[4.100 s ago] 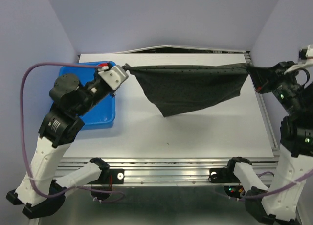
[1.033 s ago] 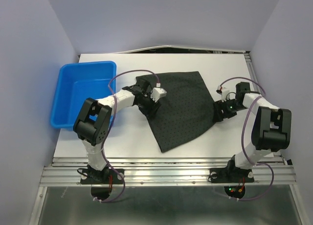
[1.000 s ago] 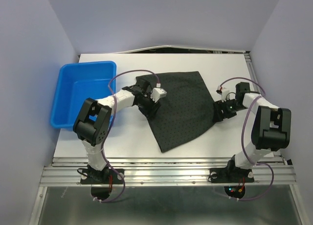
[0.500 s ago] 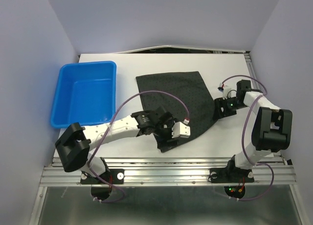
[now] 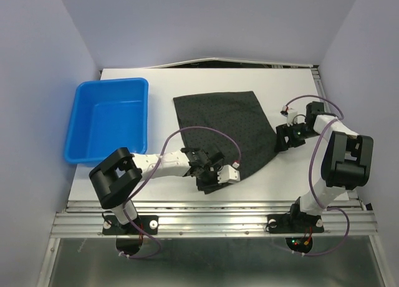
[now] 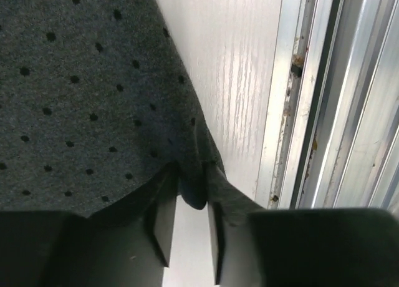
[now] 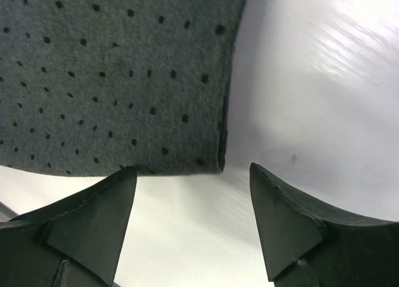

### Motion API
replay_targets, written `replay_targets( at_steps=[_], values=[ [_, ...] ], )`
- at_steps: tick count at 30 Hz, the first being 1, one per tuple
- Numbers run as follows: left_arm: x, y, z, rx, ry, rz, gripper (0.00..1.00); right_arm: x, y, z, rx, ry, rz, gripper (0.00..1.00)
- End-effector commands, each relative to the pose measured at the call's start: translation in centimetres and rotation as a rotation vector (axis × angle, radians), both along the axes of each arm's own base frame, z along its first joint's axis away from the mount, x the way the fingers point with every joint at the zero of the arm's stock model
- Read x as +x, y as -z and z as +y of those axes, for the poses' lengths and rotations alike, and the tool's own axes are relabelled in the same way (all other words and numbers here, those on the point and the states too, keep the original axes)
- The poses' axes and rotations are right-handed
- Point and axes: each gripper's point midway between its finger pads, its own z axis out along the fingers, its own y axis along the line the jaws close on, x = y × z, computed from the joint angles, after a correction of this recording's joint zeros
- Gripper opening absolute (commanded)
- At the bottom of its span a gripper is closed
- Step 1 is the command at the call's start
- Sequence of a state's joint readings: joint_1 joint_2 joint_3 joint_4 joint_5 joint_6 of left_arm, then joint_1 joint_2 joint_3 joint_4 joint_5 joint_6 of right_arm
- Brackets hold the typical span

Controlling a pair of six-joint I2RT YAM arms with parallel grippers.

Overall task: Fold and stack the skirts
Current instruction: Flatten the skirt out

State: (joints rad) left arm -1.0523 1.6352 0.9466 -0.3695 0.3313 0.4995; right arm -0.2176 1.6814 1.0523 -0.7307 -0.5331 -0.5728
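Skirt (image 5: 224, 128), dark charcoal w/ fine black dots, lies spread flat on the white table (image 5: 299, 175), centre-right, narrowing to a point at the near edge. L gripper (image 6: 190, 201) sits at that near point. Its jaws are almost together, w/ a small tuck of hem pinched btwn the tips and the cloth puckered around them. L wrist cam: fingers (image 6: 163, 228) dark and close-set, w/ white tabletop showing in the slim gap below the tuck. Aluminium rail (image 6: 324, 112) runs just beside that corner, on the near side. L arm (image 5: 159, 165) lies low across the front of the table, reaching rightward to the corner.

Mid-table, the cloth body lies smooth in the top cam. Its left edge is straight and its right edge slants out toward R gripper (image 7: 192, 171). R gripper is at the skirt's right corner, jaws wide apart, holding nothing. R wrist cam: the cloth corner lies btwn the two spread fingers (image 7: 93, 221), w/ the hem edge just ahead of the tips and touching neither. Bare table shows under the gap. R arm (image 5: 333, 131) bends in from the right side of the table.

Further back and left, blue tub (image 5: 144, 121) stands on the left side of the table, apart from the skirt. The skirt's far edge runs straight, approx parallel to the far table edge, w/ white table showing btwn them.
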Motion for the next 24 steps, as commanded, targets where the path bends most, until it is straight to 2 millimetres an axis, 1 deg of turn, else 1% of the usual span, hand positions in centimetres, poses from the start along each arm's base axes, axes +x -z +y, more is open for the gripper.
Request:
replay_targets(
  at_steps=[1,2,3,4,5,6,7,8,9,10,11,12,15,16,17,18,20,22,23,24],
  values=[
    [0.6,0.2,1.7,0.020,0.012,0.014,0.24,1.8,-1.1,1.5,0.100,-0.066,-0.102,0.78],
    [0.8,0.2,2.1,0.029,-0.002,0.020,0.17,1.8,-1.2,1.8,0.116,-0.070,-0.105,0.78],
    [1.1,0.2,2.2,0.027,0.013,0.019,0.14,1.9,-1.3,2.1,0.133,-0.076,-0.116,0.78],
    [1.5,0.3,2.9,0.040,0.002,0.025,0.03,2.0,-1.7,2.6,0.170,-0.087,-0.127,0.76],
    [1.8,0.3,3.1,0.044,-0.005,0.022,0.01,2.0,-1.8,2.9,0.184,-0.097,-0.128,0.75],
    [2.0,0.2,3.3,0.045,0.005,0.025,0.00,1.8,-1.8,3.1,0.197,-0.114,-0.131,0.70],
    [2.3,0.2,3.5,0.046,-0.001,0.026,0.00,1.7,-2.0,3.5,0.224,-0.130,-0.136,0.68],
    [3.2,0.1,3.6,0.044,-0.026,0.024,0.00,1.1,-2.1,3.9,0.244,-0.140,-0.119,0.66],
    [3.6,0.1,3.8,0.049,-0.038,0.029,0.00,0.8,-2.1,4.1,0.260,-0.147,-0.108,0.62],
    [4.0,0.1,3.9,0.048,-0.048,0.035,0.00,0.5,-2.1,4.4,0.277,-0.162,-0.106,0.61],
    [5.0,-0.2,3.9,0.039,-0.072,0.038,0.00,-0.1,-1.9,4.6,0.289,-0.163,-0.080,0.58],
    [5.1,-0.3,4.0,0.033,-0.078,0.053,0.00,-0.3,-1.7,4.6,0.294,-0.163,-0.071,0.56],
    [6.0,-0.9,4.0,0.017,-0.082,0.049,0.00,-0.6,-1.0,4.4,0.280,-0.160,-0.047,0.57],
    [6.0,-1.0,4.0,0.014,-0.082,0.048,0.00,-0.7,-0.7,4.4,0.278,-0.159,-0.037,0.67],
    [6.1,-1.0,4.0,0.015,-0.081,0.048,0.00,-0.9,-0.4,4.3,0.277,-0.158,-0.016,0.72],
    [6.2,-1.1,3.9,0.012,-0.080,0.049,0.00,-0.9,-0.2,4.2,0.275,-0.160,-0.010,0.73],
    [6.2,-1.1,3.9,0.014,-0.083,0.052,0.00,-1.0,0.1,4.2,0.278,-0.157,0.004,0.73],
    [6.3,-1.2,3.9,0.010,-0.085,0.050,0.00,-1.0,0.5,4.2,0.276,-0.147,0.023,0.69],
    [6.3,-1.2,3.9,0.009,-0.088,0.050,0.00,-1.1,0.8,4.1,0.273,-0.143,0.034,0.61],
    [6.4,-1.2,4.0,0.012,-0.091,0.049,0.00,-1.1,1.2,4.1,0.277,-0.139,0.049,0.49]
  ],
)
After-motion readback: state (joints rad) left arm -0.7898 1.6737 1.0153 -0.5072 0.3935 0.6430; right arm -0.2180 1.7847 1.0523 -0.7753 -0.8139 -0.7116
